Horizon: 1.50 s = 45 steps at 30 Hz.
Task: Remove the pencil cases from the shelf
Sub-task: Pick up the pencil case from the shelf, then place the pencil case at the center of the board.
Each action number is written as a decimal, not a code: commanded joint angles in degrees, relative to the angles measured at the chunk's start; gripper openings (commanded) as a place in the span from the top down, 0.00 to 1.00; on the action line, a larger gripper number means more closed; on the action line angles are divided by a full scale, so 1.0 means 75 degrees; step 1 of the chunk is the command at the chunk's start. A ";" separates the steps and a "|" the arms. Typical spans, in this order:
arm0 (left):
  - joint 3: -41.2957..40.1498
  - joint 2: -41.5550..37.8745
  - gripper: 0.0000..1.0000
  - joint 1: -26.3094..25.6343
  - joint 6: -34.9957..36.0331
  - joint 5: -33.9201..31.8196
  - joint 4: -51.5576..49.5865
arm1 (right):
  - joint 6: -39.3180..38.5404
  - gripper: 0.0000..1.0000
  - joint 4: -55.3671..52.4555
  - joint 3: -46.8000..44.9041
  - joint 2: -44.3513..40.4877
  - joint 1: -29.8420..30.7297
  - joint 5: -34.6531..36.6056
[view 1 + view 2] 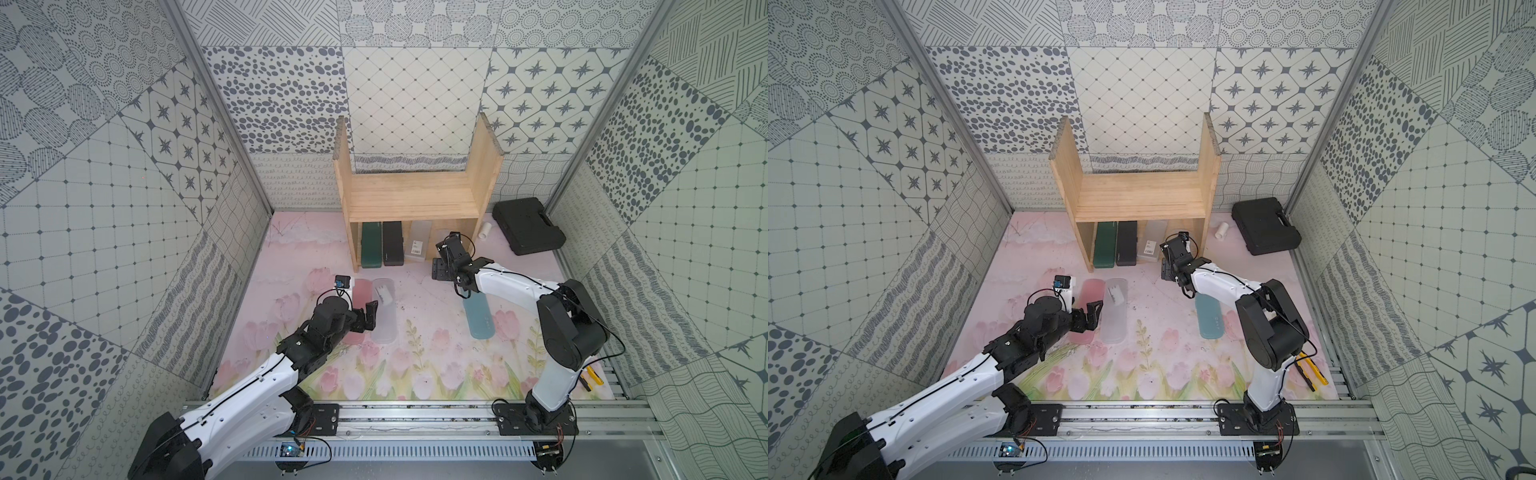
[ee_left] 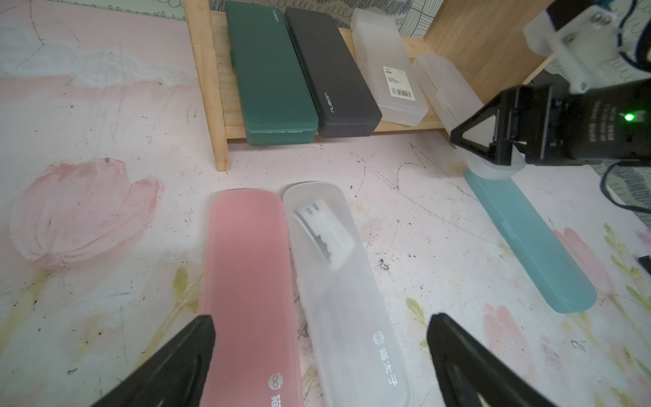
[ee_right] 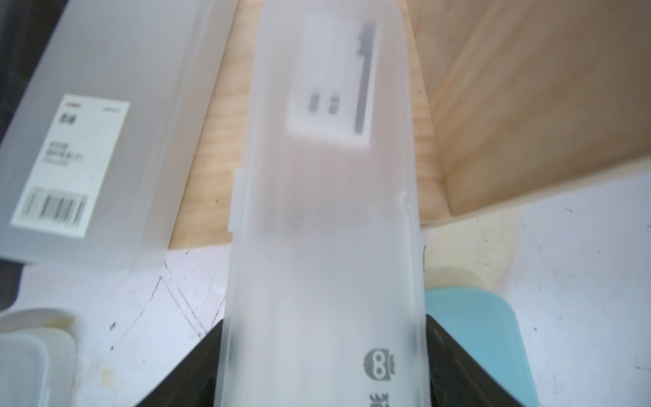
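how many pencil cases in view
7. On the shelf: green case, black case, labelled clear case, and another clear case held by the right gripper, sticking out front. On the mat: pink case beside a third clear case, blue case by the right arm.

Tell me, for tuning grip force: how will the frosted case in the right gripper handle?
The frosted case looks like rigid plastic, so probably stiff. Its smooth walls may slip in the right gripper, which holds one end only. Just a paper card shows inside, so likely light.
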 commanded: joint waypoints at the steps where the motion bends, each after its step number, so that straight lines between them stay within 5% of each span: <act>1: -0.0050 -0.0046 0.01 0.0020 0.0042 0.0036 0.0448 | 0.0080 0.24 -0.0153 -0.0579 -0.0733 0.0256 -0.0259; 23: -0.0098 -0.0154 0.01 0.0035 0.0048 -0.0063 0.0438 | 0.1281 0.24 -0.0519 -0.2806 -0.2699 0.2153 0.0563; 45: -0.0117 -0.0133 0.01 0.0029 0.0067 -0.0081 0.0469 | 0.1594 0.21 0.0199 -0.3325 -0.1668 0.2143 0.1086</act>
